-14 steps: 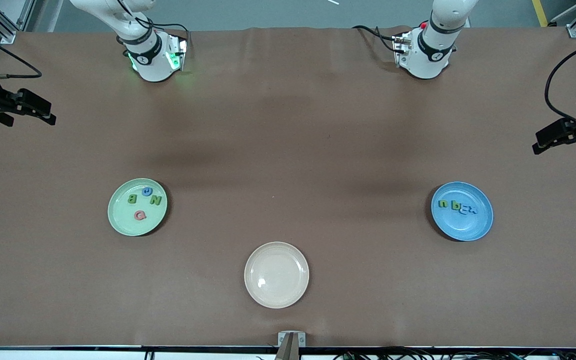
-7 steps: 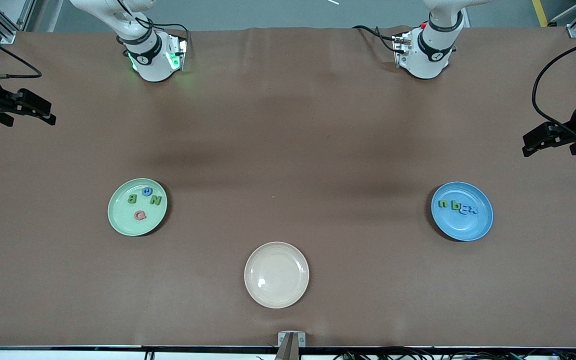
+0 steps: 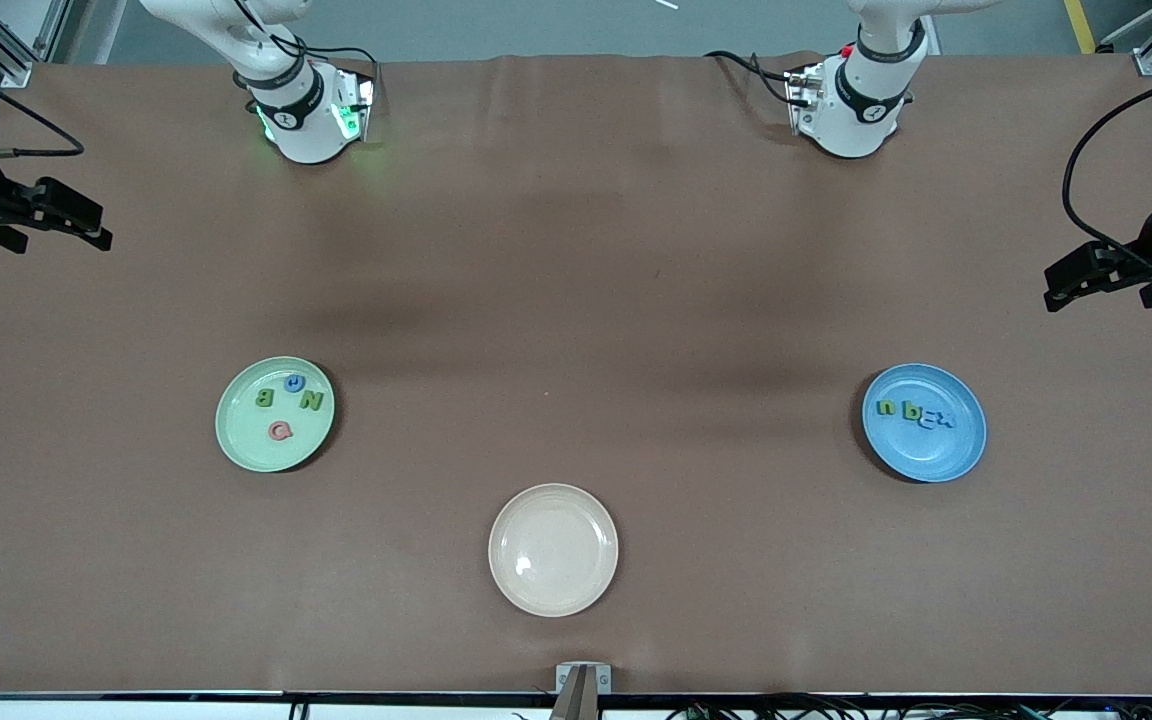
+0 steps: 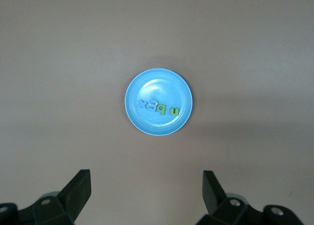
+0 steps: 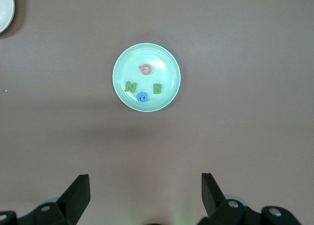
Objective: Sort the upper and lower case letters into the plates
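Plates sit well apart on the bench: the mint green plate (image 3: pixel 275 414) toward the right arm's end, the sky blue plate (image 3: pixel 924 422) toward the left arm's, each holding letters. Left end effector (image 3: pixel 1071 284) and right end effector (image 3: pixel 86 228) hang open, empty.

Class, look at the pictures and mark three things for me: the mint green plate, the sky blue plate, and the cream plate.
mint green plate (image 3: pixel 241 440), front view, bare floor of the plate beside the letters.
sky blue plate (image 3: pixel 926 455), front view, bare floor below the letters.
cream plate (image 3: pixel 553 550), front view, middle of the empty plate.
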Controlling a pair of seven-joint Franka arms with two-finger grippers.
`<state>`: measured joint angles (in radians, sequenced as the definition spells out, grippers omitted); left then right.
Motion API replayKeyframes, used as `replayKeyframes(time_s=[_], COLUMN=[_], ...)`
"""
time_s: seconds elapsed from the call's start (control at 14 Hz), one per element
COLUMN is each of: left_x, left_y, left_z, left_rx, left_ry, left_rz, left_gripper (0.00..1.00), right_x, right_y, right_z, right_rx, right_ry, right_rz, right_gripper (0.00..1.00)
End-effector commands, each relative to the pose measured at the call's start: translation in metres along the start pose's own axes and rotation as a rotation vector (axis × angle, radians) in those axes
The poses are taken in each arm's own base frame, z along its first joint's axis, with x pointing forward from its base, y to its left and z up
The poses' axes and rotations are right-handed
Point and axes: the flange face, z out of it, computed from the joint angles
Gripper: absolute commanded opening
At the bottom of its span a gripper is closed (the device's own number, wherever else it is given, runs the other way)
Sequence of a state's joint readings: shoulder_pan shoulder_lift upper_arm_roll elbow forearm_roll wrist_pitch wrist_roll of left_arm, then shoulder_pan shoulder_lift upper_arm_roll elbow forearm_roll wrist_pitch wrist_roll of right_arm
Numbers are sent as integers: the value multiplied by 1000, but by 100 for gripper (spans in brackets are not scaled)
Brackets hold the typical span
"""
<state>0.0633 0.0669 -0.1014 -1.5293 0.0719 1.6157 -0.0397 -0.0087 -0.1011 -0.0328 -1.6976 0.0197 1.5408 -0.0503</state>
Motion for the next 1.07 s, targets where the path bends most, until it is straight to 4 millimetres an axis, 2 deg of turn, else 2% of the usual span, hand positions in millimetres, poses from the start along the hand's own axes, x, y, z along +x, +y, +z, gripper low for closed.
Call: replayKeyframes(time_s=[0.0,0.14,0.64,0.86,1.0], left_x=[-9,-9,-13,-23,-36], left_y=[6,2,6,14,11], left_z=[-11,-10,-14,-18,-19], left_rx=[-8,-7,-7,-36,-62], left_ry=[8,6,13,18,9], left_rz=[12,5,11,17,6], left_gripper=[100,100,100,100,100], right_x=[-4,-4,-5,-5,-6], right_y=[0,0,-1,-1,-2], right_z=[-2,-3,-2,-2,-3], right_rx=[0,0,-3,-4,-3], right_ry=[7,7,3,0,-1], right_rz=[1,1,0,1,29], right_gripper=[100,100,100,100,100])
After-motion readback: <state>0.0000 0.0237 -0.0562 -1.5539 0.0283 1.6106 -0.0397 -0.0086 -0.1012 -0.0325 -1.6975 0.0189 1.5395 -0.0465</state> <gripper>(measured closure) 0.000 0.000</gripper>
